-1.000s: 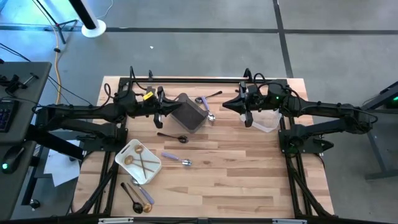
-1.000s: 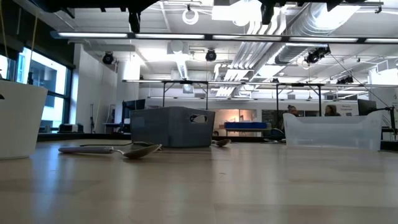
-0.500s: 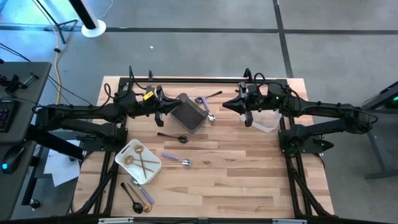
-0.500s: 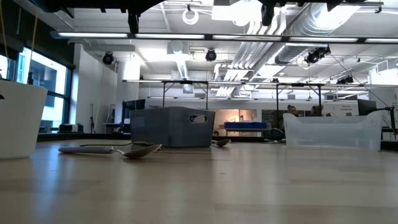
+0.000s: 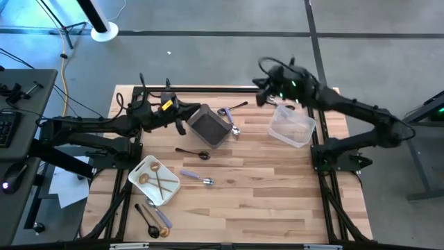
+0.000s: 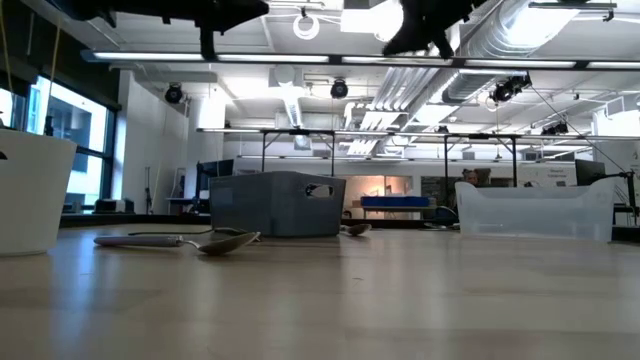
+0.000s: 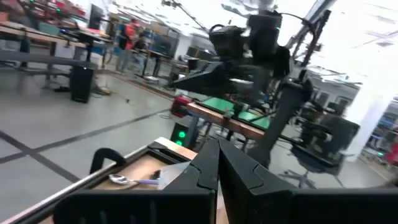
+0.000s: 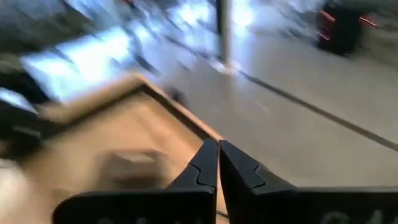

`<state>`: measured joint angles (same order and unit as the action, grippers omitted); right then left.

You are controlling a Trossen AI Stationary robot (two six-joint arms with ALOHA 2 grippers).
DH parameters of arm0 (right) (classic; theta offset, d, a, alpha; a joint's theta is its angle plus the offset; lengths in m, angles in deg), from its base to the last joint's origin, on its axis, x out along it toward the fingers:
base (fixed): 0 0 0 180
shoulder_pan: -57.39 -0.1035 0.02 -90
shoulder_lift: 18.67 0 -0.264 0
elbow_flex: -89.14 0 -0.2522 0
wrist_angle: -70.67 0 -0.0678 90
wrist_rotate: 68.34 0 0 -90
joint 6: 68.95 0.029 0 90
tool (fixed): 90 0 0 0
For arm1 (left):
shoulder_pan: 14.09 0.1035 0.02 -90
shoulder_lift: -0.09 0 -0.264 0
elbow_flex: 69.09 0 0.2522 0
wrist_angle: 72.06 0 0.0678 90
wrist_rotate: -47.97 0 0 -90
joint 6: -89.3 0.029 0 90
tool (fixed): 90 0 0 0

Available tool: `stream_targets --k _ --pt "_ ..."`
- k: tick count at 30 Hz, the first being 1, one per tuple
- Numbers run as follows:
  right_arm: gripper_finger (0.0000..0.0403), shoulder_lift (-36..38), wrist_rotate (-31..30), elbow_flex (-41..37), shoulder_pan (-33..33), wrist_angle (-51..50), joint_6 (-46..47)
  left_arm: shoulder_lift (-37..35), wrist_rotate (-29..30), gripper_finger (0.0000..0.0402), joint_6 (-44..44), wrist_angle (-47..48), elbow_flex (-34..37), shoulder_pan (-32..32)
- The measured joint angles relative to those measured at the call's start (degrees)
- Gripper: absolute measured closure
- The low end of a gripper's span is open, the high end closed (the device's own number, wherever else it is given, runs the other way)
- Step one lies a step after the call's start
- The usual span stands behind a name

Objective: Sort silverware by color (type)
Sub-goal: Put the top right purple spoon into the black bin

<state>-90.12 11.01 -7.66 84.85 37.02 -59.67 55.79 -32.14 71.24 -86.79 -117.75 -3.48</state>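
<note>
While both arms hang clear of the counter (image 5: 277,187), no piece of silverware is in either grip: sorting barely under way, judging by the spread.

Right hand (image 5: 259,97): fingers pressed together, raised above the far edge of the counter, holding nothing. Clear tub (image 5: 292,126) sits just nearward of it toward the right edge. Nearest pieces: a lilac-handled spoon (image 5: 227,113) and a black utensil (image 5: 238,106), lying a little toward the grey bin (image 5: 209,126).

Left hand (image 5: 182,127): fingers pressed together, empty, right beside the grey bin. A black spoon (image 5: 193,153) lies on the counter just nearward of it.

Farther toward the near edge: white tray (image 5: 154,179) with gold pieces (image 5: 161,182) in it; a lilac-handled piece (image 5: 196,177) beside the tray; a mixed cluster (image 5: 154,219) of black, gold and lilac nearer still.

Step in hand, as I judge it: reaching out for a first or next pick. Next move calls for one hand to spread, come down over a single loose piece, probably those nearest the bin, and pinch the slim handle flat against the wood.
</note>
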Motion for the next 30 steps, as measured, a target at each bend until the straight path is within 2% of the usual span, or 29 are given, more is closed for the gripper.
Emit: stream_targets --k 3,6,11,14,18,24,28,30 --pt "0.0402 -5.55 -1.38 6.44 6.59 -9.36 -1.98 0.0 0.36 0.0401 -1.32 0.49 0.0 0.5" --pt "0.0402 -10.66 0.17 10.62 13.09 -15.79 -2.23 0.0 0.55 0.0401 -1.33 1.72 0.0 0.91" --pt "0.04 -18.34 5.73 12.21 21.9 -23.43 -1.63 0.01 0.8 0.0401 -1.31 4.69 0.0 1.49" --pt "0.0386 -22.94 6.75 12.21 25.39 -27.47 0.0 0.02 0.78 0.0401 -1.34 5.78 0.0 1.47" --pt "0.0348 -29.2 8.08 12.21 28.23 -30.37 2.64 0.02 0.7 0.0401 -1.33 6.29 0.0 1.47" --pt "0.0287 -37.31 9.15 12.23 29.18 -33.99 2.7 0.02 -2.1 0.0401 -1.35 6.4 0.0 1.45" --pt "0.0271 -40.64 13.22 12.24 29.08 -36.38 1.87 0.02 -1.86 0.0401 -1.32 6.4 0.0 1.47" --pt "0.027 -41.68 13.32 12.24 28.72 -36.42 0.76 0.02 -0.95 0.0401 -0.76 6.4 0.0 1.47"
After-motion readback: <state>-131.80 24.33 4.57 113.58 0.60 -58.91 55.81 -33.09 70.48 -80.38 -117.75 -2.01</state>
